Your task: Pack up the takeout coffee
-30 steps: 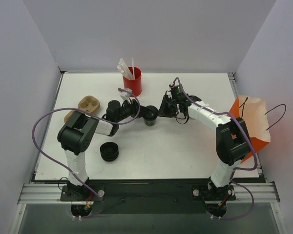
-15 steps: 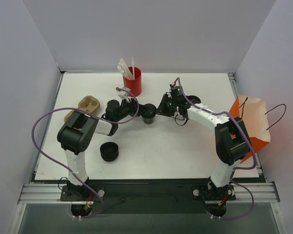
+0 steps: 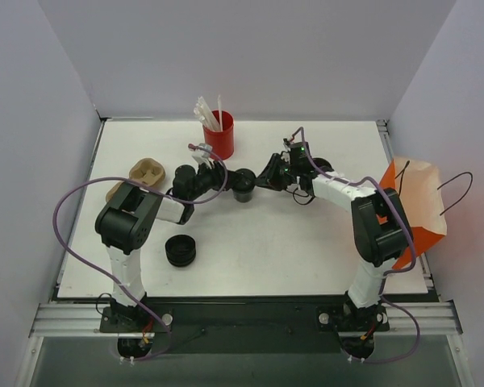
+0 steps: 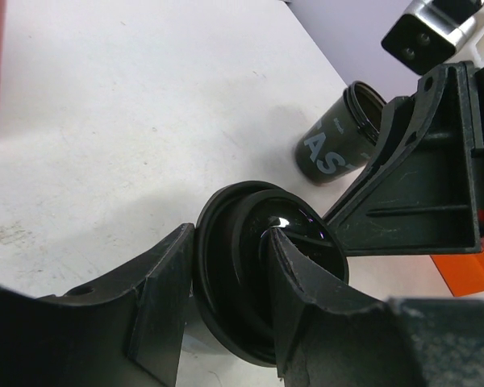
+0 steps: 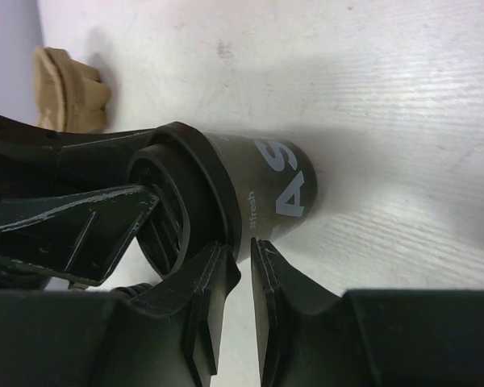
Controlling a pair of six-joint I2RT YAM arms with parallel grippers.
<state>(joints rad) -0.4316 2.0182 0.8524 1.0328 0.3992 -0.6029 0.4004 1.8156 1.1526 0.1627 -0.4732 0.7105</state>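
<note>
Your left pincer (image 4: 226, 310) grips a black cup (image 3: 244, 185) at bench centre; your right pincer (image 5: 240, 302), nearly shut, reaches its rim from three o'clock. Seat the lid squarely before release. White bench (image 3: 306, 242); orange bag (image 3: 423, 214) at four o'clock; plain walls.

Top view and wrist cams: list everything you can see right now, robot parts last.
takeout coffee cups: 2, black; one mid-table between the grippers, the other standing just beyond it
lid stack: 1, black, front left
straw cup: 1, red, white straws, back centre
cup carrier: 1, tan, left
paper bag: 1, orange, right edge
table: 1, white
left gripper: jaws closed on the mid-table cup
right gripper: jaws nearly shut at its lid rim; grip unclear
</note>
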